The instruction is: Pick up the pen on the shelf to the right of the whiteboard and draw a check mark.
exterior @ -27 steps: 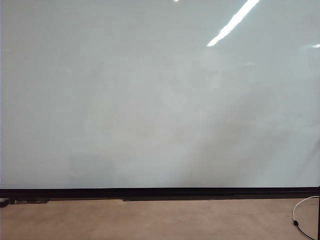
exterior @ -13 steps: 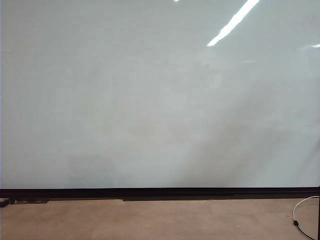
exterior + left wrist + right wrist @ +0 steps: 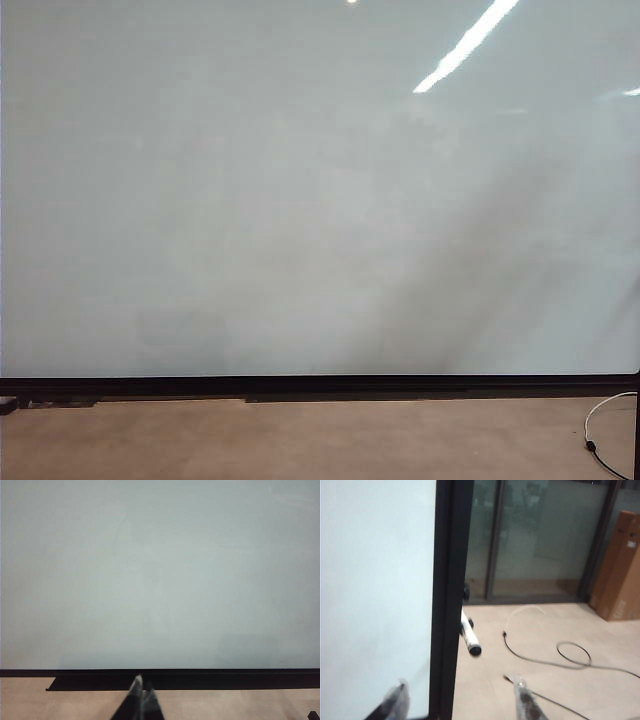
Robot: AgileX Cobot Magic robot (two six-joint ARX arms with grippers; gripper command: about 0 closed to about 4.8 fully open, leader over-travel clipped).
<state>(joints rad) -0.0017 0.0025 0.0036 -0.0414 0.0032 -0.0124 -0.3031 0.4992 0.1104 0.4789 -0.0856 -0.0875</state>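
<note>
The whiteboard [image 3: 300, 200] fills the exterior view, blank, with no mark on it and no gripper in sight. In the right wrist view the pen [image 3: 468, 635], a white barrel with a black end, sticks out just past the board's black side frame [image 3: 447, 580]. My right gripper [image 3: 460, 684] hangs short of the pen, open and empty, one fingertip over the whiteboard [image 3: 370, 580], the other over the floor. The left gripper [image 3: 142, 687] points at the lower edge of the whiteboard [image 3: 160, 570], fingertips together, holding nothing.
A black ledge [image 3: 175, 680] runs under the board's lower edge. Cables [image 3: 570, 655] lie looped on the beige floor beyond the pen, and one cable [image 3: 600, 430] shows at the lower right. Glass doors [image 3: 535, 535] and a cardboard box [image 3: 620, 570] stand behind.
In the exterior view only the faint shadow on the board's right part has shifted a little; nothing else differs.
</note>
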